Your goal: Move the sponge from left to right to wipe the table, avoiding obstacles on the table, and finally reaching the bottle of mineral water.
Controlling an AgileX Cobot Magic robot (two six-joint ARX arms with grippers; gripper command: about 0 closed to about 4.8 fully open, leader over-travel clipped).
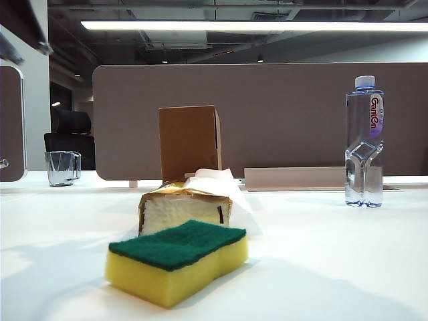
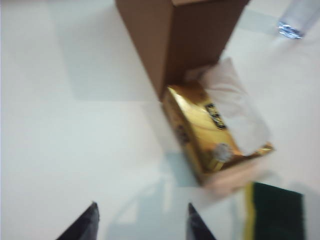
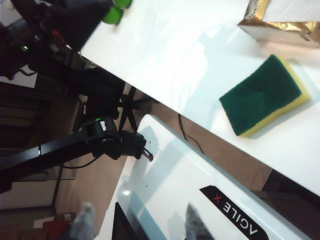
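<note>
Sponge [image 1: 177,262]: nearest, green side up, ungrasped on counter [image 1: 348,261]. Left hand [image 2: 142,222] apart, above and beside it; right hand [image 3: 137,222] apart, off-counter. Approach stage (grasp next).

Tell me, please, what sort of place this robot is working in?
Most likely an open-plan office or lab: grey desk partitions back the white table, a black office chair stands behind, and bare ceiling ducts run above a strip light.
</note>
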